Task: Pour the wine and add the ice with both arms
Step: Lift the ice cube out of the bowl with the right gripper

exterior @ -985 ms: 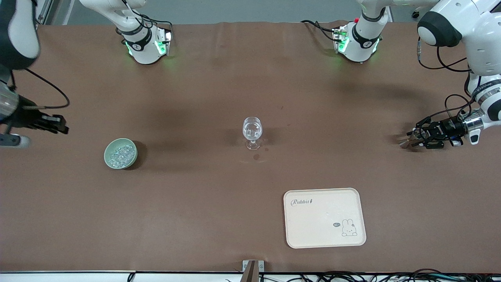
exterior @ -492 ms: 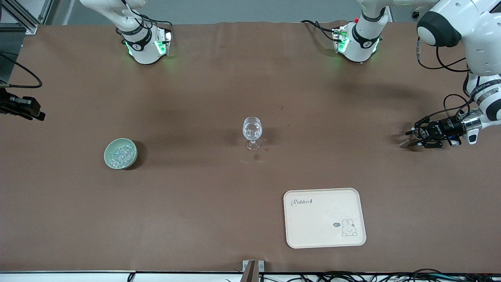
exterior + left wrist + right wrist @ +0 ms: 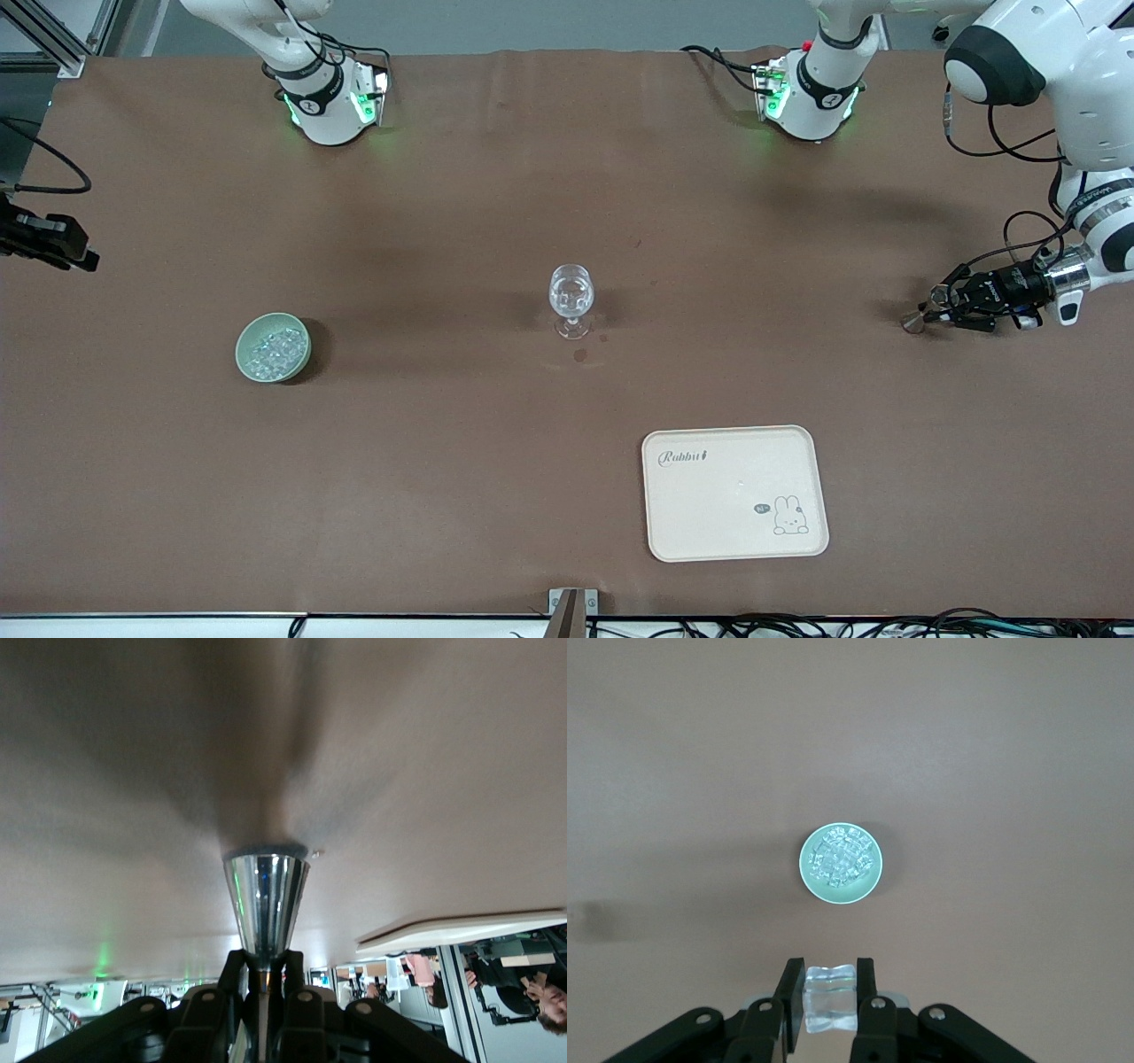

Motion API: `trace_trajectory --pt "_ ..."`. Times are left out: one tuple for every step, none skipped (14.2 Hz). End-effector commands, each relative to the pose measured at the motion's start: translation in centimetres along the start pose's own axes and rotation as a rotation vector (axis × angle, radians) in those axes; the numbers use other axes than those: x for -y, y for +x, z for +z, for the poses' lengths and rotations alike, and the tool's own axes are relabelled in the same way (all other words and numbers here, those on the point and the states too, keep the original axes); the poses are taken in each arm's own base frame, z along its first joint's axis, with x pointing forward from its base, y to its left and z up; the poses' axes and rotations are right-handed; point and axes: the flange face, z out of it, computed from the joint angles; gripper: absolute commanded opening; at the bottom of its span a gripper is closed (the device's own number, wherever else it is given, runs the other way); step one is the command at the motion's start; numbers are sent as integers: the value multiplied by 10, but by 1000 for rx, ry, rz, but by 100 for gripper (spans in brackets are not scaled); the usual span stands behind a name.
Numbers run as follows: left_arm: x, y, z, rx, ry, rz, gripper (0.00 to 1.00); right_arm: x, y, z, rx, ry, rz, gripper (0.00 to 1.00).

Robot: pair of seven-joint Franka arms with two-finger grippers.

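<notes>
Two claws loaded; ice lifted clear of the bowl.

Over the last second my right gripper [image 3: 75,252] rose higher over the bowl [image 3: 244,341] and came to a stop there. It pinches one ice cube [image 3: 830,1010], and the remaining ice [image 3: 275,350] lies in the bowl directly under it. I judge the pickup done and the carry to the glass [image 3: 571,297] next. My left gripper [image 3: 941,312] turned at the wrist and is clamped on the narrow end of a metal cup [image 3: 912,321] low at the left arm's end. I cannot tell whether the cup touches the cloth. Nothing stands between bowl and glass. The tray [image 3: 735,492] lies nearer the camera, off that line. Dark spots [image 3: 580,355] mark the cloth beside the glass foot.
</notes>
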Motion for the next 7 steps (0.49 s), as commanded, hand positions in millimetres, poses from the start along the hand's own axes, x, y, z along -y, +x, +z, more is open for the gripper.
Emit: trace_trajectory --pt "6 -12 -7 76 -28 -1 4 -1 -4 -3 4 13 8 1" --pt "6 -19 -8 105 -28 7 3 5 -5 -4 4 11 1 1" --pt "6 -29 -6 128 -32 15 3 6 -5 -4 4 11 -7 1" --pt "7 -38 -5 140 -41 23 3 6 -5 -4 2 11 -12 1" --pt "8 -47 2 156 -38 27 2 6 -5 -4 4 11 -13 1" --pt "3 -59 10 165 -25 31 2 8 -5 -5 2 10 -16 1" --pt "-5 -74 12 173 -20 14 2 7 -5 -5 -1 7 -16 1"
